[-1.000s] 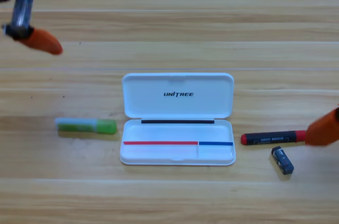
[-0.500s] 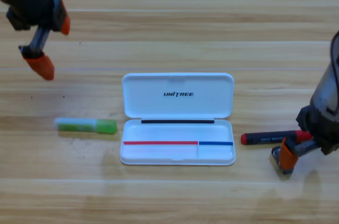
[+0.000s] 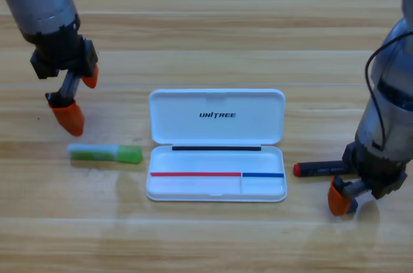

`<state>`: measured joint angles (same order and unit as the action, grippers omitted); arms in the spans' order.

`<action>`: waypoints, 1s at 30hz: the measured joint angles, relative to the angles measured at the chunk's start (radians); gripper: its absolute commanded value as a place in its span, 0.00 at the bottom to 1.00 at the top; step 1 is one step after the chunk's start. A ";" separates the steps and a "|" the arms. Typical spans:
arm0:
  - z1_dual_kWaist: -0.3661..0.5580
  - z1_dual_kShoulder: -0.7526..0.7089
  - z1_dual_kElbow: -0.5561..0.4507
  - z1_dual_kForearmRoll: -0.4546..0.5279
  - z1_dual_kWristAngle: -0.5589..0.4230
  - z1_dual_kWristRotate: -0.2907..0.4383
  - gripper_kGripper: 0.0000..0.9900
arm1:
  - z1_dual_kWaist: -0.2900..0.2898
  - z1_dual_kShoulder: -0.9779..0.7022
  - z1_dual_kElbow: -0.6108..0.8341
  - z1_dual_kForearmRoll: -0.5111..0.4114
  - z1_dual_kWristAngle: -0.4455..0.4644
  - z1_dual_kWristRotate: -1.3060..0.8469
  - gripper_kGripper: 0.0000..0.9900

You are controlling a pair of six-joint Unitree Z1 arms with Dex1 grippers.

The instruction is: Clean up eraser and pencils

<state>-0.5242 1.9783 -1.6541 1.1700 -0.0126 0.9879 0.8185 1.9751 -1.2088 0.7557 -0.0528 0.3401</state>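
Now you are looking at the white case lying open in the middle of the wooden table, lid folded back toward the top, and neither compartment of its tray is holding a pencil or an eraser. Wide bare wood is lying above the lid and along the bottom edge, so you have free room on both those sides.

Your left gripper is hanging over the table at the upper left, jaws spread apart and gripping nothing, with one orange tip just above the green pencil. That pencil is lying flat to the left of the case, near it but not touching.

Your right gripper is pointing down at the lower right, close to the right edge. You cannot tell how far its jaws are parted, and the eraser is hiding under it if it is there at all. The red-and-black pencil is lying just right of the case, its far end running under that gripper.
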 measured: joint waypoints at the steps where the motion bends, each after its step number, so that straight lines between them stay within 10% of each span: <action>1: 0.000 0.000 0.002 0.000 -0.003 -0.006 0.99 | 0.000 0.006 -0.001 0.000 0.004 0.000 0.76; 6: 0.000 0.000 0.013 -0.013 -0.007 -0.015 0.99 | 0.002 0.029 -0.018 0.000 0.009 0.000 0.75; 11: 0.000 0.000 0.034 -0.033 -0.008 -0.016 0.99 | 0.003 0.037 -0.027 0.000 0.013 -0.016 0.20; 15: 0.000 0.000 0.045 -0.035 -0.008 -0.018 1.00 | 0.004 0.042 -0.033 0.000 0.028 -0.046 0.01; 27: 0.000 0.000 0.119 -0.124 -0.008 -0.034 1.00 | 0.005 0.038 -0.034 0.002 0.058 -0.178 0.00; 30: 0.000 0.000 0.150 -0.168 -0.008 -0.035 1.00 | 0.005 0.018 -0.091 0.141 0.093 -0.467 0.00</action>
<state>-0.5242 1.9786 -1.5040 1.0020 -0.0209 0.9531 0.8238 1.9934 -1.3000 0.8964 0.0403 -0.1271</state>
